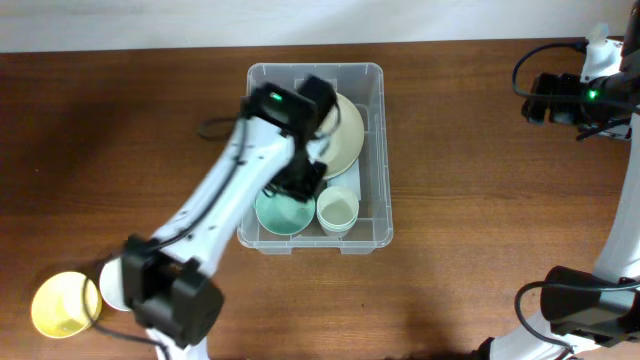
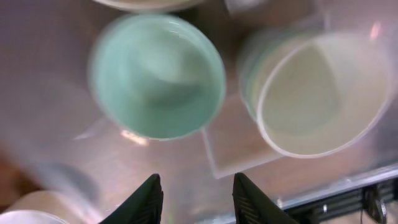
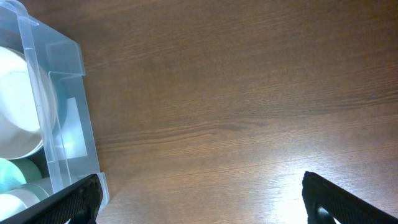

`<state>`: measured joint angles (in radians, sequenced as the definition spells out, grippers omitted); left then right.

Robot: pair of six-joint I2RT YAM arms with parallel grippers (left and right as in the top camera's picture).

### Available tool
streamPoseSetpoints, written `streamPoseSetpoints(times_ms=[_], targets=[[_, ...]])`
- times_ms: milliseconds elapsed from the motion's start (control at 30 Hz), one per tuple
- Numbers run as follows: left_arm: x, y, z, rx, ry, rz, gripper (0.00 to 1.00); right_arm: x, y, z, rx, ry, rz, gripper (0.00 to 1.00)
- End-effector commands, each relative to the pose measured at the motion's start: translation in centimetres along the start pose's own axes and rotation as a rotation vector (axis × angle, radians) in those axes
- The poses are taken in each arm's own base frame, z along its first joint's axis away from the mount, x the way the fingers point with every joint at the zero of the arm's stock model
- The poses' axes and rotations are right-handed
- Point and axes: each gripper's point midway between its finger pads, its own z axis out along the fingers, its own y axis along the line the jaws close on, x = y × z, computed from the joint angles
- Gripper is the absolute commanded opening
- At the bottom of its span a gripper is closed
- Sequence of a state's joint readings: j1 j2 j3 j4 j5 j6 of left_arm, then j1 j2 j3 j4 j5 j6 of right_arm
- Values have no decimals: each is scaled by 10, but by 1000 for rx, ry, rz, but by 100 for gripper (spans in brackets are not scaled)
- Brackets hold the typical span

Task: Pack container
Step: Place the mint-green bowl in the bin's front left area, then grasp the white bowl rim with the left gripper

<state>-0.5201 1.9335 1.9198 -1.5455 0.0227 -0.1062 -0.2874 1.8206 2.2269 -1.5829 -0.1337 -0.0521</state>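
The left arm (image 1: 215, 205) slants up from its base at the table's (image 1: 480, 180) near-left corner and reaches into the container (image 1: 316, 70). Its wrist is bent downward, so the left gripper (image 2: 196, 186) hangs over the near end with its fingers parted and nothing between them. The right arm (image 1: 600, 95) is tucked at the far right, well apart from the container. The right gripper (image 3: 200, 186) faces bare wood, its claw spread wide and empty.

The container stands mid-table. A pale plate (image 1: 345, 135) fills its far half. At the near end a green bowl (image 2: 158, 84) and a cup (image 2: 317, 99) sit side by side — close, though I cannot tell if they touch. The label (image 2: 239, 149) (a pale rectangle on the base) shows just beyond the cup.

Outside, beside the left arm's base, lie a yellow bowl (image 1: 65, 303) and a white dish (image 1: 112, 285) — half hidden. Open wood runs from the container's right wall to the right arm.
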Motion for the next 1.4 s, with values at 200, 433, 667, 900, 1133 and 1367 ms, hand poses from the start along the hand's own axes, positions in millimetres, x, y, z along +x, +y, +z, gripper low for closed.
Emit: streamPoseSetpoints(times_ms=[200, 433, 667, 900, 1133, 1367], targets=[[71, 163, -152, -179, -442, -624, 77, 0, 2, 4, -14, 9, 10, 98], [130, 207, -118, -204, -296, -858, 78, 0, 2, 4, -19, 9, 11, 98], [151, 227, -24, -187, -119, -991, 79, 0, 3, 4, -25, 9, 11, 98], [169, 220, 63, -151, -25, -1027, 83, 0, 3, 4, -24, 9, 10, 98], [190, 200, 125, -117, 30, -1026, 85, 0, 3, 4, -24, 8, 10, 98], [193, 201, 142, -133, 11, -1025, 68, 0, 3, 4, -24, 8, 10, 98]])
